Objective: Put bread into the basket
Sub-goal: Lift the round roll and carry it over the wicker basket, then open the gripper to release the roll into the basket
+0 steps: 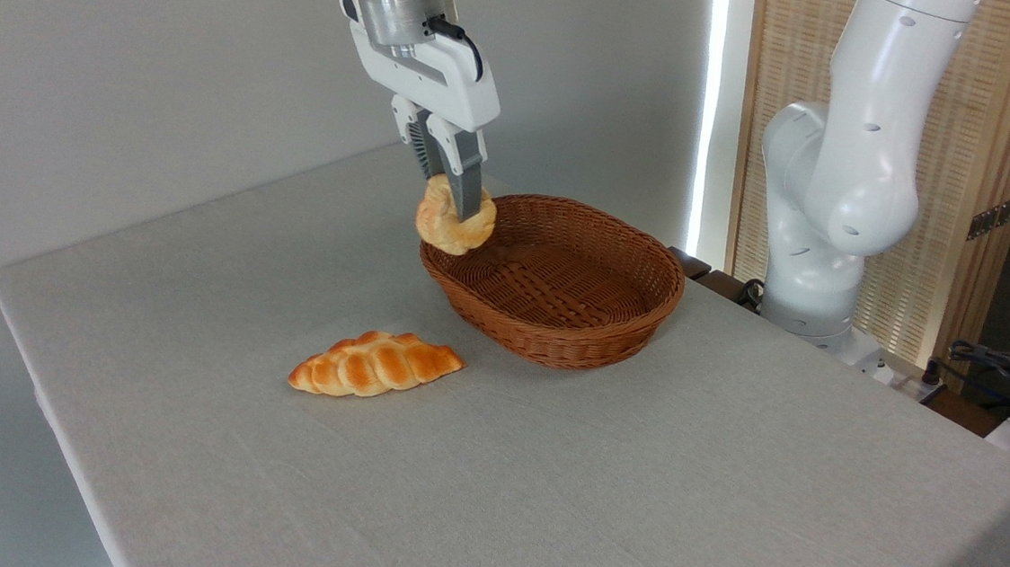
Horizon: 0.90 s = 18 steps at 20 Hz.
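— What is the tool [455, 203] doing?

— It hangs from the white arm [848, 166], fingers pointing down, clamped on the bread [446, 225]. One grey finger [468, 181] lies across the front of the bun; the other is behind it and mostly hidden.

— And the bread itself?

— A small, lumpy, pale golden bun, pinched between the fingers and lifted clear of the table [543, 485]. It sits right at the fingertips, tilted on edge rather than flat.

— Where is the basket from there?

— The wicker basket [553, 278] stands just below and to the right of the tool. In the picture the bun overlaps the basket's left rim, so it appears to hang at about that edge; whether it is truly over the rim or slightly in front I cannot tell. The woven floor of the basket is bare.

— Anything else near the tool?

— A plaited loaf [375, 364], golden-orange and long, lies flat on the table below and to the left of the tool, apart from the basket and untouched. The table wears a pale grey cloth.

— And further off?

— To the right of the tool, past the basket, the arm's thick white base column rises at the table's far edge, in front of a slatted wooden screen [977, 131]. Some cables [1003, 368] lie at the far right.
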Tool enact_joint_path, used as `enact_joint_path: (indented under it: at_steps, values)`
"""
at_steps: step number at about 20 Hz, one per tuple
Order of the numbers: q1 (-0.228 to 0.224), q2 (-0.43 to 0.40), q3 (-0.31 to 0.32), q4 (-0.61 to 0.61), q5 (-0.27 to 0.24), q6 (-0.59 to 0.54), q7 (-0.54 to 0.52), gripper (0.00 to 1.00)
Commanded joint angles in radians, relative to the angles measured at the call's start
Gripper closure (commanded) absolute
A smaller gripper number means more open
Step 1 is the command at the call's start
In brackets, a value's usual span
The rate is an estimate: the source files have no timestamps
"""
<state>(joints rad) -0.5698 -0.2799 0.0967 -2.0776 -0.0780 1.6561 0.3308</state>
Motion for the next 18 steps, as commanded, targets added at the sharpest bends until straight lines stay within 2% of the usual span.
enact_joint_path:
  at_steps: [1,13,15,18]
  values:
    - [-0.012,0.019,-0.034,-0.009,0.000,-0.070,-0.019,0.00]
    - [-0.005,0.042,-0.037,-0.001,0.004,-0.079,-0.004,0.00]
    - [0.004,0.042,-0.017,0.025,0.007,-0.053,0.011,0.00]
    - [0.021,0.038,0.062,0.074,0.011,0.008,0.082,0.00]
